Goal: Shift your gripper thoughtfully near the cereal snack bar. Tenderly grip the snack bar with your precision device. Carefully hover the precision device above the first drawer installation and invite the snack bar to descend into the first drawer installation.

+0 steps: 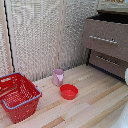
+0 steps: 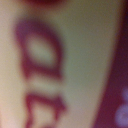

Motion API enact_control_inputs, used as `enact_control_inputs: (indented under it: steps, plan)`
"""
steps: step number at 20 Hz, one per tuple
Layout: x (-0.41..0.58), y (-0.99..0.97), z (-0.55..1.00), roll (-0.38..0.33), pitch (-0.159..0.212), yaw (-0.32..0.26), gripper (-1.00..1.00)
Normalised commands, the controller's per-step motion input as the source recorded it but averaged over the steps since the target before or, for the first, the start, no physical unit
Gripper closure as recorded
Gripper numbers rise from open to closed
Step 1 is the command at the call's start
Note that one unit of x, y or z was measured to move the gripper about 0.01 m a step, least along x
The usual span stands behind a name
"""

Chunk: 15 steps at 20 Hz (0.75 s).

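The wrist view is filled by a blurred, very close yellow surface with dark red printing, which looks like the cereal snack bar point(image 2: 80, 55). A dark purple patch sits at one corner of that view. No fingers show there. In the exterior view the snack bar is out of view and the gripper itself does not show; only a sliver of white arm point(image 1: 126, 75) appears at the exterior view's right edge. The first drawer point(image 1: 105, 39) of the brown cabinet is pulled out, with a dark gap above its front and a silver bar handle.
A lower drawer front point(image 1: 107, 61) sits shut below the top one. A pink cup point(image 1: 58, 77) and a red bowl point(image 1: 69, 91) stand on the wooden floor. A red basket point(image 1: 18, 96) is at the exterior view's left. Pale curtains hang behind.
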Motion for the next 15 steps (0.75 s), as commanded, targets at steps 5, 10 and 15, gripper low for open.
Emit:
enact_control_inputs:
  steps: [5, 10, 15]
  plan:
    - [0.049, -0.26, -0.13, -0.027, 0.009, 0.090, -1.00]
    - [0.116, -0.03, 0.01, -0.042, 0.047, 0.047, -1.00]
    - [0.188, 0.19, 0.00, -0.012, 0.017, 0.051, -1.00]
